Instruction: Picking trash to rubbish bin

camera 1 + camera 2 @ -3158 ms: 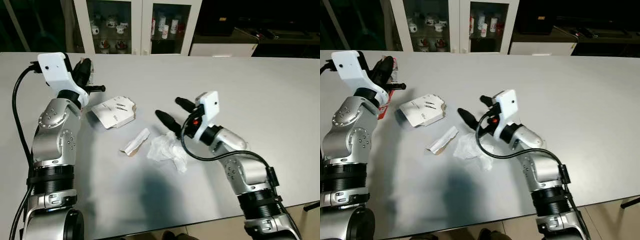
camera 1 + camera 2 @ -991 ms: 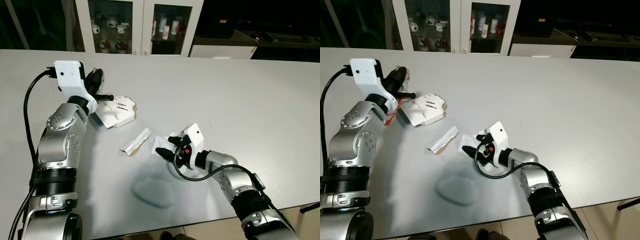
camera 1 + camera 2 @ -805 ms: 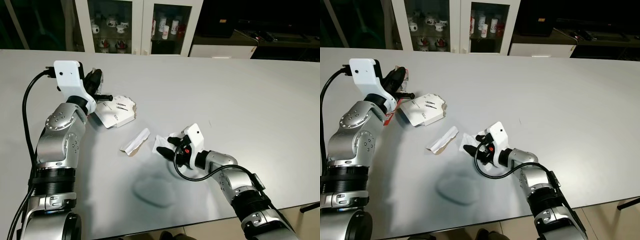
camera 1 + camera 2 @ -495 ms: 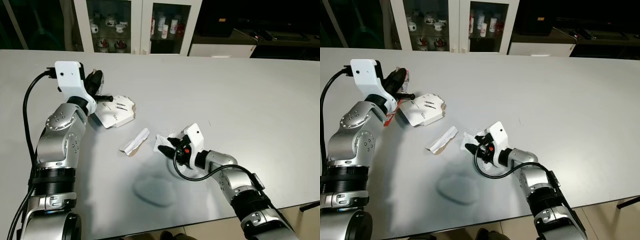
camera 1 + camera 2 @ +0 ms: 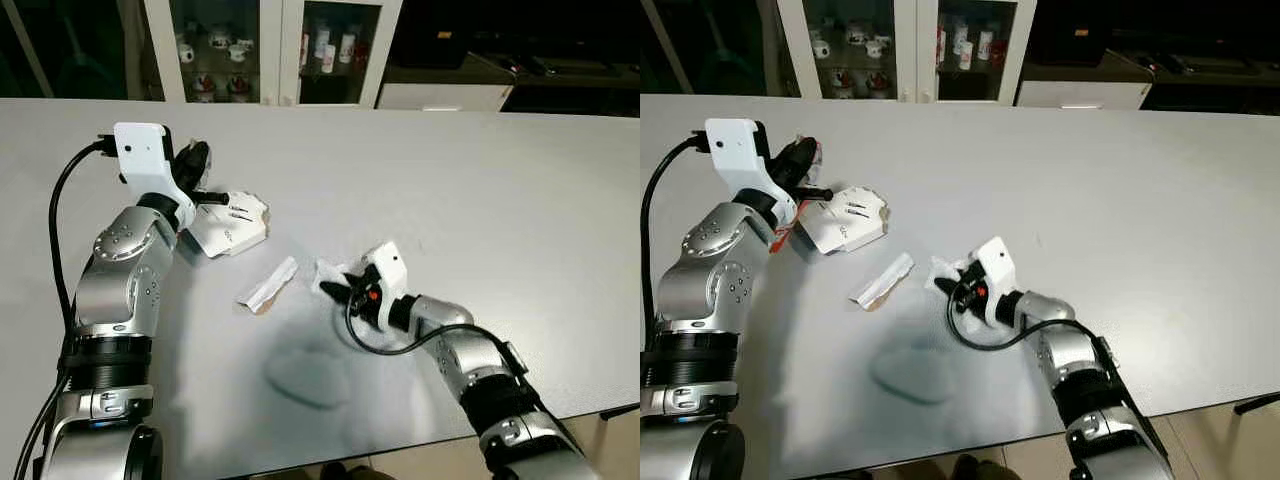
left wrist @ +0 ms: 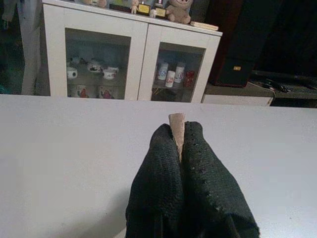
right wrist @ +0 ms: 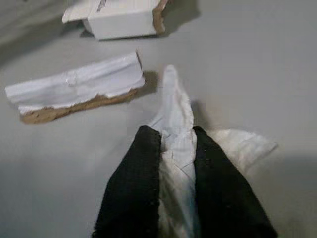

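On the grey worktop (image 5: 480, 180), the right gripper (image 7: 174, 144) lies low with its jaws clenched on a crumpled white tissue (image 7: 174, 119), which rests on the surface near the middle. Just beside it, toward the robot's left, lies a torn strip of white-faced cardboard (image 5: 269, 284), apart from the tissue. Farther back and left sits a torn white carton (image 5: 228, 224). The left gripper (image 6: 179, 141) is raised at the carton's left edge, its jaws pressed together on a thin brown-edged scrap of cardboard (image 6: 176, 124). Behind the worktop stands a white glass-door cabinet (image 5: 270, 50) with cups inside.
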Available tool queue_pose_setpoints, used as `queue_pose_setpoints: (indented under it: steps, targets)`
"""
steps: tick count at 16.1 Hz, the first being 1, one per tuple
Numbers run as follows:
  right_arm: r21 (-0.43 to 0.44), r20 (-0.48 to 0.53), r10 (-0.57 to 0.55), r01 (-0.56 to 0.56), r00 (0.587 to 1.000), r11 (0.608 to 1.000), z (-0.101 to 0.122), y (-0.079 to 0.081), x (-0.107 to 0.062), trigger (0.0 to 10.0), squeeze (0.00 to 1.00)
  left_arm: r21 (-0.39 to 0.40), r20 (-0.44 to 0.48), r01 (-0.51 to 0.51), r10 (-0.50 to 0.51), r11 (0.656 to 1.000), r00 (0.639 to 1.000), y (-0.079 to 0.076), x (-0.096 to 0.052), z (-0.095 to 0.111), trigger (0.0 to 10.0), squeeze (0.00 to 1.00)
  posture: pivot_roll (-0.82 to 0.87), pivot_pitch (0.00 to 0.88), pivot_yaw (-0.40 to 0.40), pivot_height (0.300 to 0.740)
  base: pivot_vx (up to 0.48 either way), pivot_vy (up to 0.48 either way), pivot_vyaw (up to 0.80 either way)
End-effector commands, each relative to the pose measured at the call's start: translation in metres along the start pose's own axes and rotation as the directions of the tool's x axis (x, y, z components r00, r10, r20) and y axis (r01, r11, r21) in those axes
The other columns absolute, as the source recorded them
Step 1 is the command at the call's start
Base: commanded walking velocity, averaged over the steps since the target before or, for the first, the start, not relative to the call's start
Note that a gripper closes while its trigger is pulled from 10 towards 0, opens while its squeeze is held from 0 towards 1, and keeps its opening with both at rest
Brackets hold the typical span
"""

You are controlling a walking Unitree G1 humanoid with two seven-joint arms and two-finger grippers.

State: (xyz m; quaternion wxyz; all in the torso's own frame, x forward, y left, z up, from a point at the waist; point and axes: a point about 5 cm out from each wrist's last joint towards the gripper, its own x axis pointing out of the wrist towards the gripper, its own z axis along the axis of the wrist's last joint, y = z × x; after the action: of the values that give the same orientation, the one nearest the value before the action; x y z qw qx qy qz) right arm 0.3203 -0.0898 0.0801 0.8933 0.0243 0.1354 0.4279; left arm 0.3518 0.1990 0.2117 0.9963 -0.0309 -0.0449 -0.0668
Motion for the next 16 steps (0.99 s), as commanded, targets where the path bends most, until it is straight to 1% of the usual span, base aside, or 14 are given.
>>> queue_pose_setpoints:
  steps: [1,4,5,6,7,8,9,10,11,13,14,15,16]
  targets:
    - [-0.003,0.014,-0.018,0.018,1.0,1.0,0.004,-0.003,-0.003,0.0,0.0,0.017,-0.009,0.022,-0.022,1.0,1.0,-0.003,0.001,-0.001,10.0,0.0,0.03,0.045,-0.098,0.74,0.0,0.0,0.0]
    - [-0.005,0.045,-0.024,0.025,0.999,1.0,0.008,-0.001,-0.004,0.0,0.0,0.015,-0.006,0.033,-0.033,0.999,0.999,-0.006,0.002,-0.001,10.0,0.0,0.04,0.033,-0.095,0.74,0.0,0.0,0.0]
    - [-0.02,0.063,-0.033,0.034,0.997,0.999,0.013,-0.001,-0.004,0.0,0.0,0.011,-0.001,0.037,-0.037,0.999,0.999,-0.006,0.003,0.0,10.0,0.0,0.04,0.023,-0.09,0.74,0.0,0.0,0.0]
    - [-0.028,0.118,-0.081,0.085,0.99,0.996,0.027,-0.006,-0.004,0.4,0.0,0.002,0.001,0.04,-0.04,0.999,0.999,-0.006,0.003,-0.001,10.0,0.0,0.03,0.015,-0.084,0.74,0.0,0.0,0.0]
    - [-0.041,0.191,-0.128,0.138,0.973,0.99,0.044,-0.011,-0.006,10.0,0.0,-0.013,0.005,0.049,-0.049,0.999,0.999,-0.009,0.003,-0.004,10.0,0.0,0.02,0.005,-0.077,0.74,0.0,0.0,0.0]
    - [-0.049,0.243,-0.156,0.173,0.957,0.984,0.058,-0.015,-0.008,10.0,0.0,-0.025,0.012,0.064,-0.063,0.998,0.998,-0.014,0.003,-0.006,10.0,0.0,0.02,0.0,-0.074,0.74,0.0,0.0,0.0]
    - [-0.062,0.305,-0.192,0.221,0.933,0.973,0.076,-0.021,-0.013,10.0,0.0,-0.024,0.024,0.07,-0.069,0.997,0.997,-0.018,0.004,-0.006,10.0,0.0,0.02,0.0,-0.074,0.74,0.0,0.0,0.0]
    - [-0.057,0.364,-0.229,0.267,0.903,0.962,0.092,-0.026,-0.019,10.0,0.0,-0.012,0.033,0.073,-0.073,0.997,0.997,-0.021,0.004,-0.005,10.0,0.0,0.01,0.0,-0.074,0.74,0.0,0.0,0.0]
    - [-0.045,0.397,-0.256,0.297,0.881,0.954,0.101,-0.03,-0.022,10.0,0.0,-0.01,0.039,0.075,-0.074,0.997,0.996,-0.022,0.005,-0.005,10.0,0.0,0.01,0.0,-0.074,0.74,0.0,0.0,0.0]
    - [-0.024,0.438,-0.292,0.335,0.85,0.942,0.111,-0.034,-0.026,10.0,0.0,-0.019,0.06,0.091,-0.089,0.996,0.994,-0.024,0.005,-0.002,10.0,0.0,0.02,0.0,-0.075,0.74,0.0,0.0,0.0]
    - [0.039,0.501,-0.401,0.443,0.767,0.896,0.123,-0.045,-0.036,10.0,0.0,0.008,0.077,0.082,-0.083,0.997,0.994,-0.022,0.005,0.0,10.0,0.0,0.02,0.001,-0.073,0.74,0.0,0.0,0.0]
    - [0.11,0.521,-0.508,0.536,0.686,0.837,0.126,-0.056,-0.045,10.0,0.0,0.032,0.07,0.07,-0.072,0.997,0.995,-0.02,0.003,-0.002,10.0,0.0,0.02,0.004,-0.073,0.74,0.0,0.0,0.0]
    - [0.147,0.518,-0.565,0.583,0.642,0.799,0.126,-0.062,-0.051,10.0,0.0,0.043,0.062,0.064,-0.067,0.997,0.996,-0.018,0.003,-0.005,10.0,0.0,0.02,0.004,-0.073,0.74,0.0,0.0,0.0]
